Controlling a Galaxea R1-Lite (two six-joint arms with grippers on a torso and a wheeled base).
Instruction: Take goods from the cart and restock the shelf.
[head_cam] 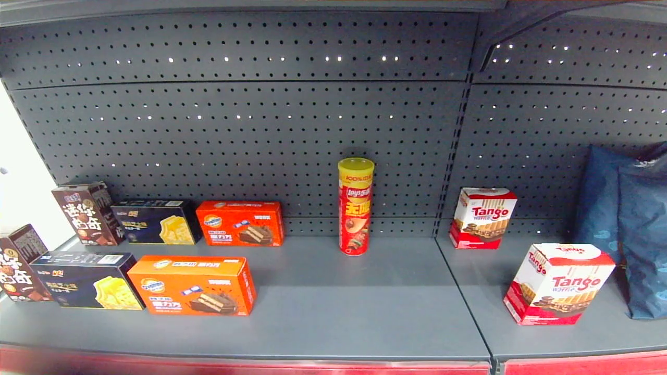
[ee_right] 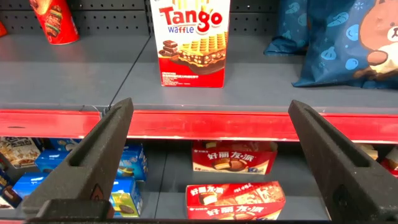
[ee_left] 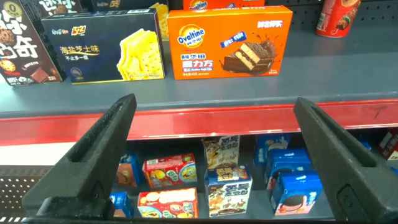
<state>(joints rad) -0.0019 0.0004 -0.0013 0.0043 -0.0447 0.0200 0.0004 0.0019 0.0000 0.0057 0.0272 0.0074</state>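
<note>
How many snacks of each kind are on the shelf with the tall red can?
Brown cardboard cookie boxes: 2
Dark blue cardboard cracker boxes: 2
Orange cardboard wafer boxes: 2
Red tube-shaped chip can with yellow lid: 1
Red-and-white cardboard waffle boxes: 2
Blue plastic bags: 2
Total: 11

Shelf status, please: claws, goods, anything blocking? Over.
Left claw open, empty; right claw same. Shelf part stocked: chip can upright mid-shelf, orange box front left. Nothing between claws and shelf front.
</note>
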